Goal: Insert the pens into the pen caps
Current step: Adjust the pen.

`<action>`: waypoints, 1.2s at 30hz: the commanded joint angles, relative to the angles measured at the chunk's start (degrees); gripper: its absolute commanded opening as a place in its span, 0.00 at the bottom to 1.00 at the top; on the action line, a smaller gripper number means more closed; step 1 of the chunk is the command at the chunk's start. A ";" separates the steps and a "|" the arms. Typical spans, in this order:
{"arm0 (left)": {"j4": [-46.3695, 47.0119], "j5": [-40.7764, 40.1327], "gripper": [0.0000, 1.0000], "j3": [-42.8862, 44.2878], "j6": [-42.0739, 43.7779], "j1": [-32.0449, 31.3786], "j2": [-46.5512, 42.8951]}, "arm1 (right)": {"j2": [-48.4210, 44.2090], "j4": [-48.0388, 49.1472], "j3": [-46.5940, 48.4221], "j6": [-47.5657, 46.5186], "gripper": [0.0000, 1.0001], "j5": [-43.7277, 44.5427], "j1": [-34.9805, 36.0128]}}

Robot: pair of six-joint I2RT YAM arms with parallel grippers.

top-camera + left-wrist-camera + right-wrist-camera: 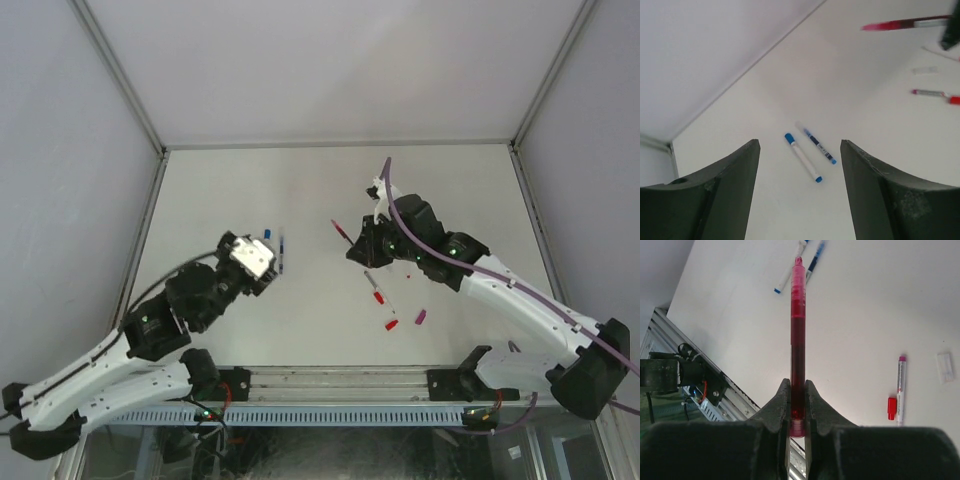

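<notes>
No writing can be made out anywhere. The dark-barrelled blue pen [818, 147] carries some pale print along its side, but it is too small to read.

Five pens are in sight. Two are blue and lie side by side, close but not touching, on the white table [300, 190] just ahead of the left arm. These are the dark-barrelled one and a white-barrelled blue pen [802, 157] with blue at both ends. The third is a see-through red pen [798, 330], up off the table in the right arm's grip. The fourth is a grey pen [900, 390] with a magenta tip, lying flat on the right arm's side, well apart from the blue pair. The fifth is a thin pen with a red end, lying beyond the grey one.

I count three loose caps. A red cap [892, 408] lies just beside the grey pen, parallel to it, at the end away from the magenta tip. Nearer the arms' bases sit a second red cap [391, 324] and a magenta cap [420, 317], near each other but apart. A small clear piece [945, 367] lies flat on the other side of the grey pen; I cannot tell whether it is a cap.

The left tool [800, 145] hangs above the blue pens with its fingers spread wide and nothing between them; both pens show on the table through the gap. The right tool [798, 385] is clamped tight on the back end of the red pen. The pen sticks straight out past the fingertips, its tip in the air and pointing toward the blue pair.
</notes>
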 commanded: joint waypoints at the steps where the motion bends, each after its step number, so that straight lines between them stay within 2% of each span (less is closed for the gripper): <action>1: 1.51 7.69 0.71 5.90 -14.31 12.78 -0.19 | -3.89 6.11 -0.83 1.24 0.00 1.90 0.24; 5: -1.15 14.09 0.72 9.05 -22.69 22.52 1.45 | -4.35 6.34 -1.07 1.09 0.00 2.35 0.47; 12: -4.73 23.80 0.75 11.83 -34.88 32.32 6.25 | -5.42 7.69 -1.60 1.29 0.00 4.43 1.91; 18: 1.88 28.86 0.80 7.69 -41.01 33.09 4.25 | -8.17 11.99 -4.05 3.62 0.00 10.06 5.24; 23: 1.94 30.81 0.82 7.96 -43.01 35.17 5.54 | -9.88 17.64 -7.12 6.37 0.00 14.27 8.04; 28: 3.08 30.63 0.88 7.20 -45.46 35.19 5.06 | -10.88 22.67 -9.51 9.08 0.00 17.11 10.09; 33: 5.86 33.13 0.89 5.14 -50.77 35.19 3.88 | -11.03 27.07 -11.20 9.61 0.00 20.23 12.30; 36: 11.94 35.66 0.87 1.71 -55.08 35.11 2.26 | -11.25 29.81 -12.23 9.45 0.00 20.70 12.95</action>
